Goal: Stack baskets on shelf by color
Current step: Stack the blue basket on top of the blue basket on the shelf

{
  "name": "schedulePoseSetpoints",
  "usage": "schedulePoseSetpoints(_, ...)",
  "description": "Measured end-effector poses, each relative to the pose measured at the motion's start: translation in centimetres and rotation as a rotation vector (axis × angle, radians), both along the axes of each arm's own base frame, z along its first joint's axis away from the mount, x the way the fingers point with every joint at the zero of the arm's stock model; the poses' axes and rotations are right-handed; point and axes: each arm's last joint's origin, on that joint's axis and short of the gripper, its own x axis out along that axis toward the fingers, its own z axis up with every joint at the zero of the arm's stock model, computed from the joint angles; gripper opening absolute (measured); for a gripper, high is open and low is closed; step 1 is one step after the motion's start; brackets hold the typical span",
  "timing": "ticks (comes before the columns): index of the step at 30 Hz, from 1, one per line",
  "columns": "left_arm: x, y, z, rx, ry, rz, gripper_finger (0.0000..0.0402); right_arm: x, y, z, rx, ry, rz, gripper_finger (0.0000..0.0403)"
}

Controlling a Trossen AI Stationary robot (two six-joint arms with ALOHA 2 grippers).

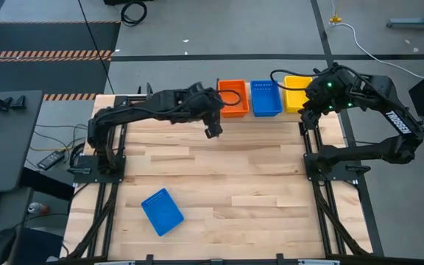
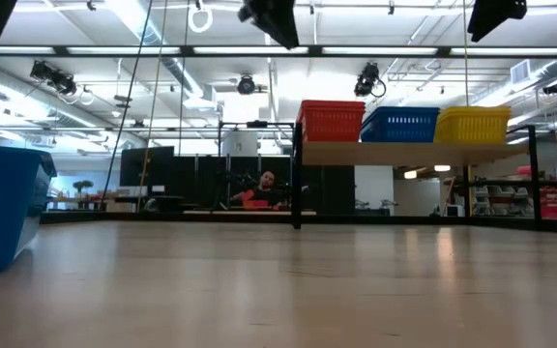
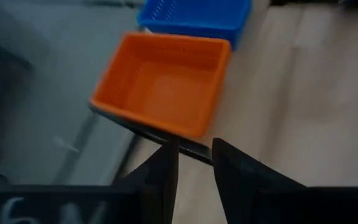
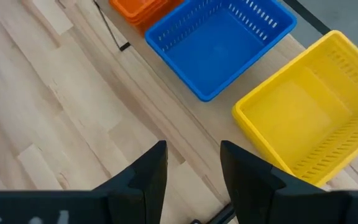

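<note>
On the shelf point(image 2: 395, 152) at the table's far edge stand an orange basket point(image 1: 232, 98), a blue basket point(image 1: 266, 98) and a yellow basket point(image 1: 297, 94) in a row; the orange one rises a little higher. Another blue basket point(image 1: 162, 211) rests bottom-down on the table at the near left. My left gripper point(image 3: 194, 155) hangs open in the air just on the near side of the orange basket point(image 3: 160, 84), nothing between its fingers. My right gripper point(image 4: 193, 162) hangs open on the near side of the yellow basket point(image 4: 316, 118) and blue basket point(image 4: 219, 40).
The wooden tabletop point(image 1: 256, 177) lies bare between the shelf and the near blue basket point(image 2: 3, 203). Thin black posts point(image 2: 296, 184) carry the shelf. A person point(image 2: 264, 188) shows in the room far beyond the table.
</note>
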Motion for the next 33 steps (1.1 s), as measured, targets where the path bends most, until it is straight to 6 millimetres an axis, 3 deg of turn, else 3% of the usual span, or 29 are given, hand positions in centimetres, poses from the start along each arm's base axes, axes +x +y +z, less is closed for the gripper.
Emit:
schedulePoseSetpoints(3,-0.7,-1.5,0.9,-0.167,-0.036,0.028,0.0105,0.2,0.1,0.1,0.025,-0.035,0.024,0.0155)
schedulePoseSetpoints(7,-1.4,-4.9,0.5,-0.318,0.011,0.035,0.0107,0.5,0.2,0.2,0.065,-0.088,0.091,0.0155)
schedulePoseSetpoints(22,-4.9,-20.8,-6.4,-0.832,0.284,0.269,0.011,0.6,0.7,0.5,0.068,-0.138,0.334,0.0155)
schedulePoseSetpoints(28,-7.3,-25.9,-10.1,-0.921,0.361,0.393,0.0159,0.6,0.9,0.6,0.089,-0.177,0.383,0.0155)
schedulePoseSetpoints(33,-8.3,-27.9,-13.1,-0.951,0.357,0.462,0.0216,0.3,1.0,0.7,0.082,-0.185,0.393,0.0155)
